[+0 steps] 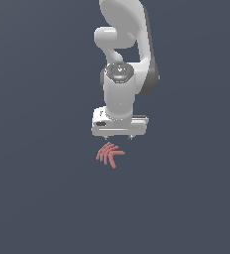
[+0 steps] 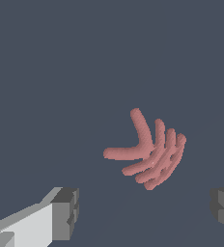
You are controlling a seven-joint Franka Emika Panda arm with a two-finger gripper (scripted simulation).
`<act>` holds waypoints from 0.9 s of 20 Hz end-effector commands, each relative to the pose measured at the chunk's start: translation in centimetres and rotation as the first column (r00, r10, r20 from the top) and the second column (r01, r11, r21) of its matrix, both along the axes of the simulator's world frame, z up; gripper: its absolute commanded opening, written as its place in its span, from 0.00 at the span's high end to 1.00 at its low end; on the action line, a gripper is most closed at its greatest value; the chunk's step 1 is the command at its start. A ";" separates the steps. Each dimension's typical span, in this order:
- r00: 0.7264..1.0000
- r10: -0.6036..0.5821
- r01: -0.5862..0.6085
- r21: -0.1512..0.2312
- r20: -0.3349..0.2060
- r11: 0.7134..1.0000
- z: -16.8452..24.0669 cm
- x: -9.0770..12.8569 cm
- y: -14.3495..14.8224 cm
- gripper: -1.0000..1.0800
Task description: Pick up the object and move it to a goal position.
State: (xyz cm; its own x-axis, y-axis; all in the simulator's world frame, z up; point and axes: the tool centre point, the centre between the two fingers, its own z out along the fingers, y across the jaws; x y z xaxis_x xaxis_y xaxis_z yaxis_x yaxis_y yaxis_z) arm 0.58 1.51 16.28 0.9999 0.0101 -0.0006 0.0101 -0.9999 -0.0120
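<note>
A: Approach is the step, I judge; jaws [image 1: 118, 136] spread wide, nothing between them; object [image 1: 109, 154] lies on the desk [image 1: 37, 198] just below, toward seven o'clock in the exterior view.

B: Next: centre over it, descend, pinch.

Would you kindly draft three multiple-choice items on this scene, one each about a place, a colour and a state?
1. In the exterior view, where does the red-pink cluster lie relative to the end effector?
A. just below it
B. far toward the view's left
C. on top of the arm

2. What colour is the cluster?
A. bright green
B. dull red-pink
C. yellow

3. What state is the end effector in?
A. shut on the cluster
B. open, holding nothing
C. shut on nothing

Answers:
1 A, the cluster shows right beneath the white end effector.
2 B, its strands are red-pink in both views.
3 B, the wrist view shows the fingers wide apart, clear of the cluster.
</note>
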 end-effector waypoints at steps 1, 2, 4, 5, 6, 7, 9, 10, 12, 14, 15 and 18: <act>1.000 0.022 -0.022 -0.006 0.005 1.000 -1.0 0.6 -0.2 0.00; 0.999 0.033 -0.032 -0.008 0.007 0.999 -1.4 0.8 -0.3 0.00; 0.998 0.058 -0.057 -0.015 0.013 0.998 -2.5 1.4 -0.5 0.00; 0.997 0.072 -0.072 -0.019 0.016 0.997 -3.2 1.8 -0.7 0.00; 0.996 0.087 -0.087 -0.023 0.019 0.996 -3.8 2.1 -0.8 0.00; 0.994 0.104 -0.103 -0.027 0.023 0.994 -4.6 2.5 -0.9 0.00; 0.990 0.138 -0.137 -0.036 0.029 0.990 -6.1 3.2 -1.2 0.00; 0.987 0.154 -0.153 -0.040 0.032 0.987 -6.9 3.5 -1.3 0.00; 0.982 0.184 -0.182 -0.048 0.037 0.982 -8.2 4.0 -1.6 0.00; 0.977 0.209 -0.206 -0.054 0.041 0.977 -9.4 4.4 -1.8 0.00; 0.975 0.220 -0.217 -0.057 0.043 0.974 -9.9 4.6 -1.8 0.00; 0.968 0.247 -0.244 -0.064 0.047 0.968 -11.1 5.0 -2.0 0.00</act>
State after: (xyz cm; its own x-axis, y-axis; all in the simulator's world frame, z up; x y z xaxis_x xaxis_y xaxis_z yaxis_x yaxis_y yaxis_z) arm 5.28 -0.43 5.76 0.9695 0.2414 0.0420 0.2393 -0.9697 0.0484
